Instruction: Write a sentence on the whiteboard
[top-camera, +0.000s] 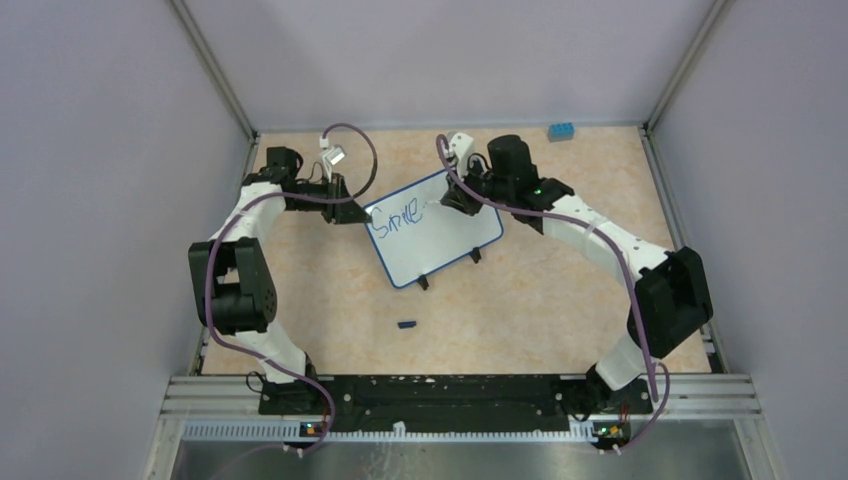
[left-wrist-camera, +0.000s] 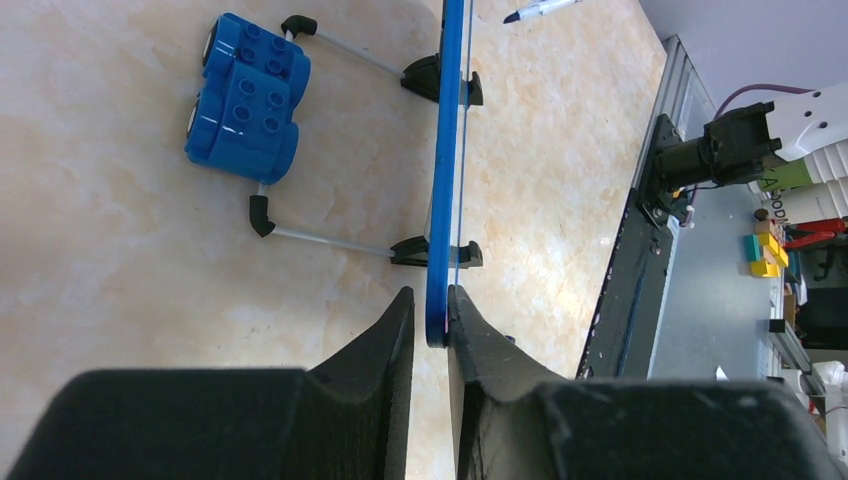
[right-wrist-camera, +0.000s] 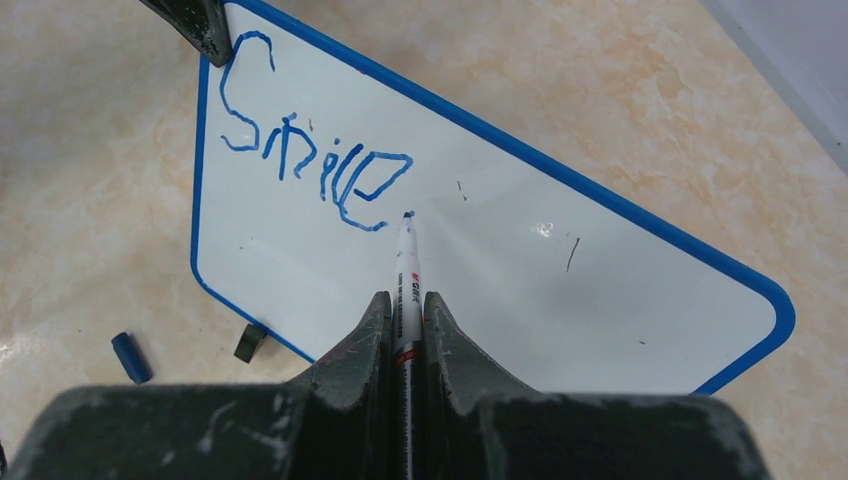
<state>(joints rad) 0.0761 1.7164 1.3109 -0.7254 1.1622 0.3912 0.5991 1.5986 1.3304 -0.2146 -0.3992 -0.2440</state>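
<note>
The whiteboard stands tilted on the tabletop, blue-framed, on black feet. Of the sentence only the blue word "Smile" shows, at the board's upper left; it also shows in the top view. My right gripper is shut on a white marker, whose blue tip sits on the board just right of the last "e". My left gripper is closed around the board's left corner, seen edge-on as the blue frame. In the top view the left gripper and right gripper flank the writing.
A blue marker cap lies on the table in front of the board, also in the right wrist view. A blue toy brick sits at the back right, behind the board. Enclosure walls ring the table.
</note>
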